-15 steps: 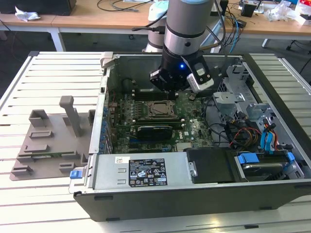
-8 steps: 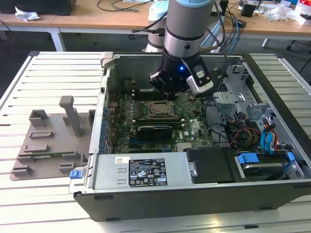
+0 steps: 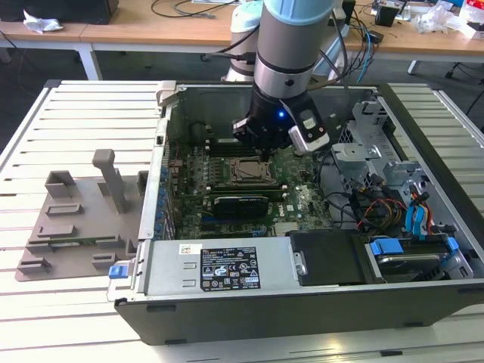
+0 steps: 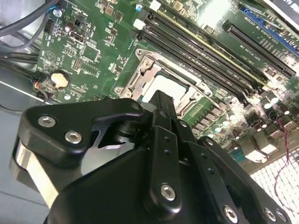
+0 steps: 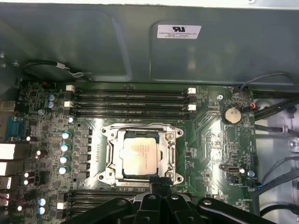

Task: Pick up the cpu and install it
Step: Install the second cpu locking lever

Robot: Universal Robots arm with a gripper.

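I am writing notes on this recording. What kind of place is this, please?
Probably a robotics lab or workshop. An opened computer case lies on a slatted white table, the arm's gripper hangs above the cpu in its motherboard socket, and wooden desks with loose cables stand behind.

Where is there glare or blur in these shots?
In the first wrist view, the cpu top shines pale with glare; in the second wrist view, the gripper body looms close and fairly sharp while the far right of the motherboard washes out pale with glare.
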